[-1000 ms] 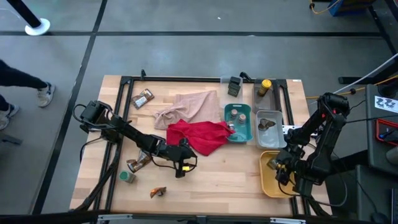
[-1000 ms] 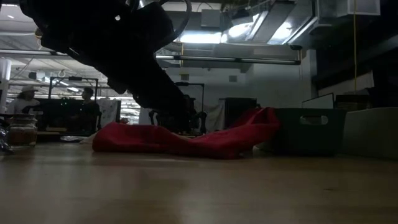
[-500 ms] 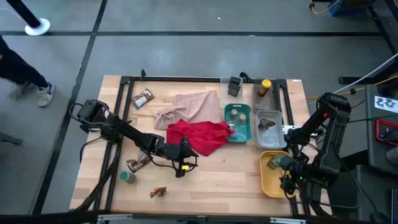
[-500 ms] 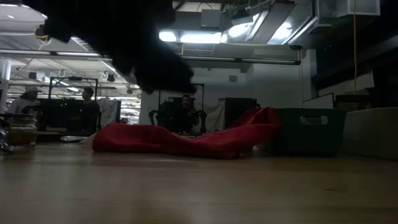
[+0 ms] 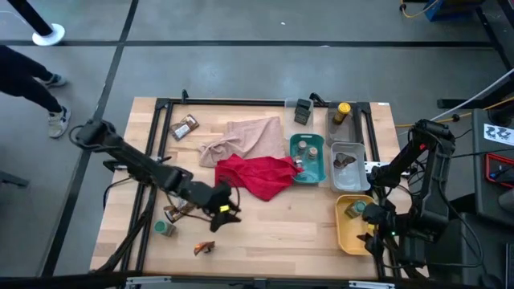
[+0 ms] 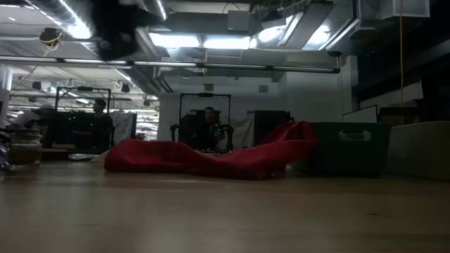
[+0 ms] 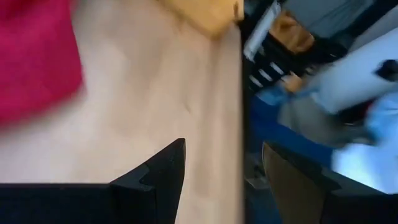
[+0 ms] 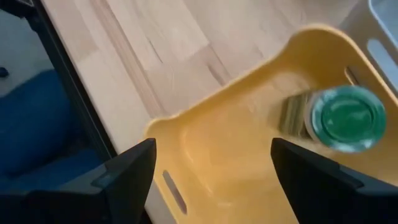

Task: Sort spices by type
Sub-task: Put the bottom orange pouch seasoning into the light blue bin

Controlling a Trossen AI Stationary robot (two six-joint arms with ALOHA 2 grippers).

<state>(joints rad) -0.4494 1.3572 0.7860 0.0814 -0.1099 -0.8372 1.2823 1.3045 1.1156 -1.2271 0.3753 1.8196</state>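
My left gripper (image 5: pixel 224 211) hangs open over bare wood near the red cloth (image 5: pixel 259 176); in the left wrist view (image 7: pixel 217 180) nothing is between its fingers. My right gripper (image 5: pixel 374 227) stands open above the yellow tray (image 5: pixel 345 234), seen from its wrist (image 8: pixel 211 180). A green-lidded jar (image 8: pixel 346 118) rests in that tray. A brown sachet (image 5: pixel 173 211), a green-lidded jar (image 5: pixel 165 228) and another sachet (image 5: pixel 203 247) lie near the left front. A further sachet (image 5: pixel 185 127) lies at the far left. Jars sit in the teal tray (image 5: pixel 320 168).
A beige cloth (image 5: pixel 245 136) lies beyond the red one. A clear tray (image 5: pixel 359 167) holds a sachet; behind it stands a yellow-capped bottle (image 5: pixel 343 108). Open wood lies at the middle front. People are in the room beyond the table.
My left gripper has risen, drawn back a little toward the table's left edge and rolled about its own line; in the low view its dark bulk has gone up out of the way of the red cloth. My right gripper has risen above the yellow tray, staying open.
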